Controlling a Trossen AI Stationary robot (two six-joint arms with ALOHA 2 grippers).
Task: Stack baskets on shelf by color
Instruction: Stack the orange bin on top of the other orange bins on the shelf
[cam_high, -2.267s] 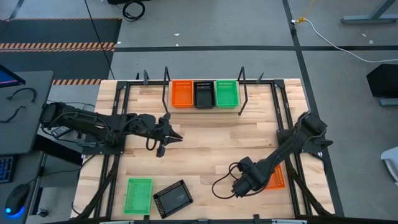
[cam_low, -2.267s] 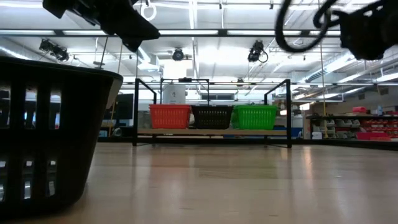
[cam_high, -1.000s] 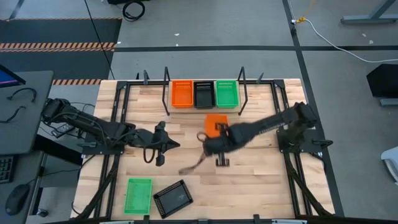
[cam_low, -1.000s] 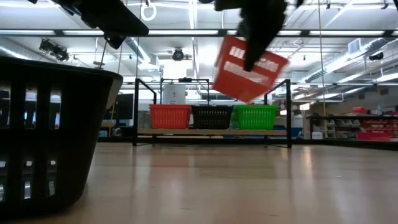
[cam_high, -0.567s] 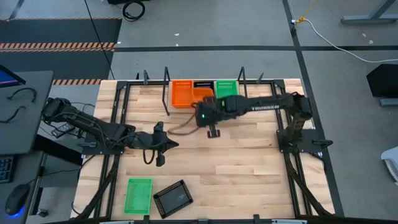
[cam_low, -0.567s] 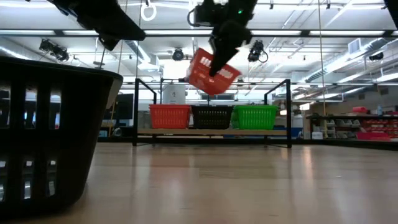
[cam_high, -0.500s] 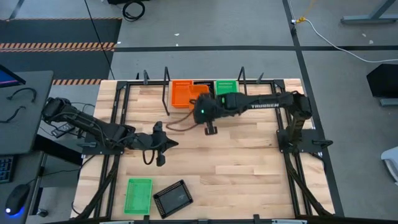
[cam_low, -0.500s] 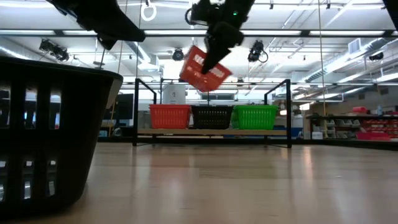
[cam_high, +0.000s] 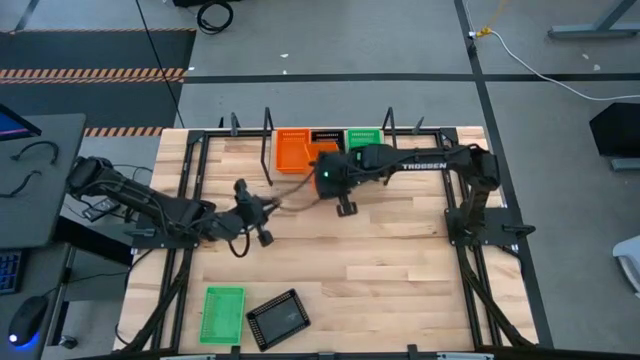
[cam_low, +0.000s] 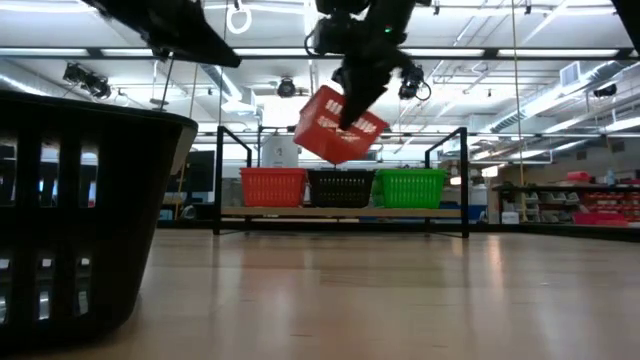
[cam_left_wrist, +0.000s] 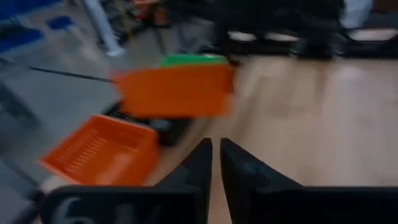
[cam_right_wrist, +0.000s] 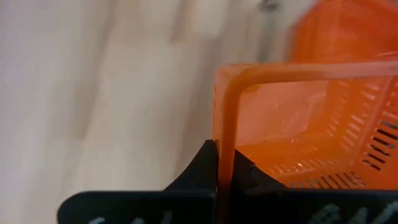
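Note:
My right gripper (cam_high: 329, 166) is shut on an orange basket (cam_low: 335, 123), which it holds tilted in the air above the shelf (cam_low: 340, 212). On the shelf board an orange basket (cam_low: 273, 187), a black one (cam_low: 341, 188) and a green one (cam_low: 411, 187) stand side by side on their bases. The held basket is over the place where the orange and black ones meet (cam_high: 321, 151). My left gripper (cam_left_wrist: 214, 152) is shut and empty over the table's left middle (cam_high: 258, 208), pointing toward the shelf. My right gripper pinches one wall of the orange basket at its rim (cam_right_wrist: 225, 146), near a corner, with one finger inside the basket and one outside. The basket is lifted clear, tilted, and hangs below the fingers (cam_low: 352, 100) above the shelf's baskets.
A green basket (cam_high: 222, 312) and a black basket (cam_high: 278, 319) lie on the table near its front edge at the left. The black one fills the low view's left side (cam_low: 70, 210). The shelf's upright rods (cam_high: 388, 148) stand beside the row of baskets.
My right gripper has carried the orange basket from the table's right side near the front toward the far edge and left, up over the shelf. The basket has been lifted clear and tilted. My left gripper has turned toward the shelf.

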